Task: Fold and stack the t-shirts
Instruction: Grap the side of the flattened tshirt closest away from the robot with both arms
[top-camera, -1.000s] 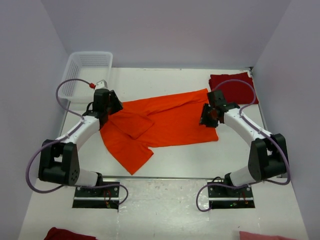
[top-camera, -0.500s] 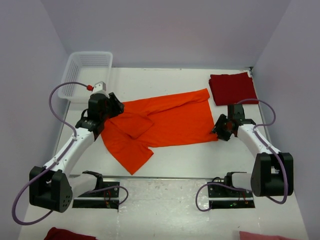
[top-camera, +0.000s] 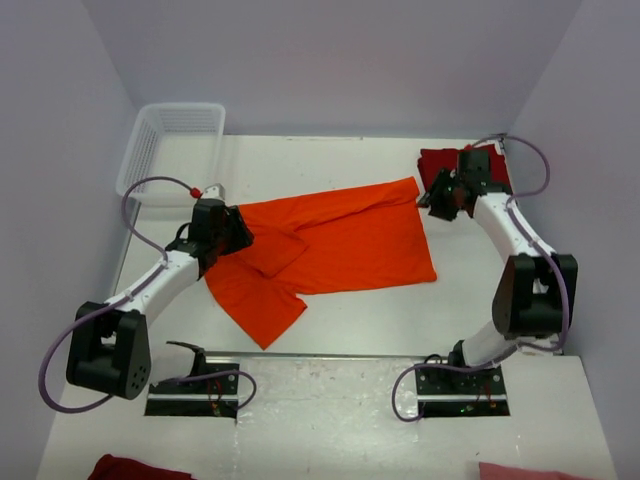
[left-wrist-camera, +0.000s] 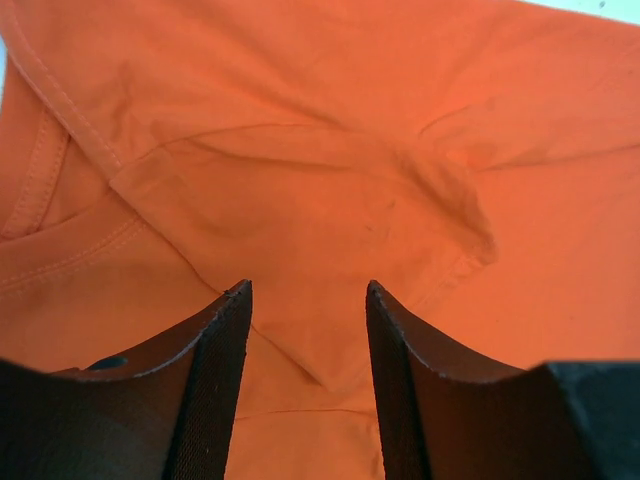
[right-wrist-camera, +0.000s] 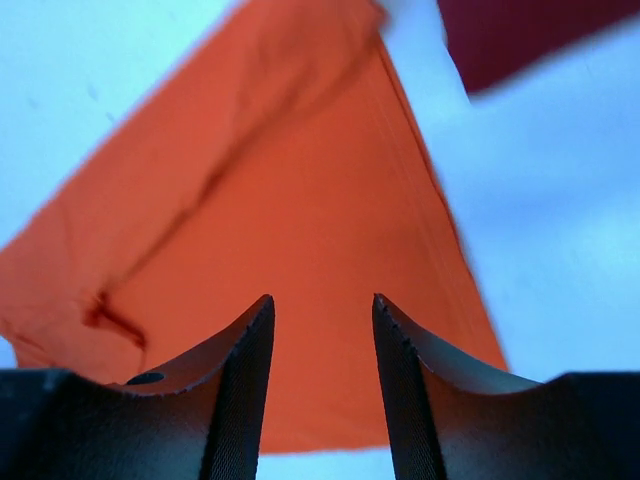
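- Top external view: the orange t-shirt (top-camera: 340, 240) lies spread and rumpled at the centre of the table (top-camera: 330, 160). The dark red t-shirt (top-camera: 443, 160) lies toward 1 o'clock.
- The left gripper (top-camera: 232, 236), at the orange t-shirt's 9 o'clock edge, is released, its jaws apart over a folded flap of cloth.
- The right gripper (top-camera: 438, 196), at the dark red t-shirt's 8 o'clock corner, is released and empty.
- The white basket (top-camera: 170, 140) is at 10 o'clock.
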